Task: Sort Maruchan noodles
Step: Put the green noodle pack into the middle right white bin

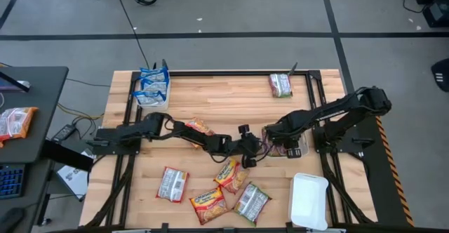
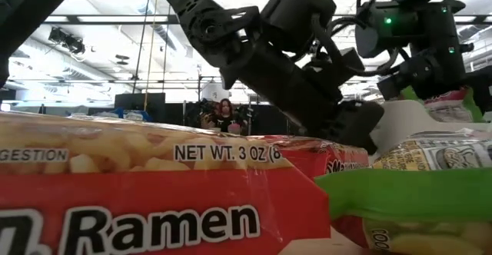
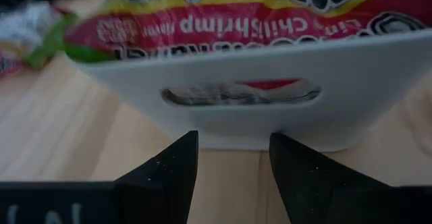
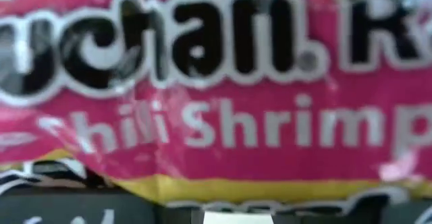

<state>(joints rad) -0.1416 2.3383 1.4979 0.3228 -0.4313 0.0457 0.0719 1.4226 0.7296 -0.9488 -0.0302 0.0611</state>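
A white tray [image 1: 295,151] holds pink Chili Shrimp Maruchan packets [image 1: 280,143] right of the table's middle. My left gripper [image 1: 247,151] reaches in from the left. In the left wrist view its open fingers [image 3: 233,143] stand just short of the tray's wall [image 3: 236,119], below the handle slot [image 3: 239,94]; whether they touch it does not show. My right gripper [image 1: 271,135] hangs over the tray's left end, and a pink packet [image 4: 216,82] fills its wrist view. Loose packets lie flat near the front edge: silver-pink [image 1: 172,184], orange [image 1: 230,173], red-yellow [image 1: 208,203], green [image 1: 251,201].
A tray of blue-white packets [image 1: 153,85] sits at the far left corner and a pinkish packet [image 1: 280,85] at the far right. An orange packet [image 1: 198,126] lies under my left arm. An empty white tray [image 1: 309,201] stands at the near right. A person [image 2: 225,115] is beyond the table.
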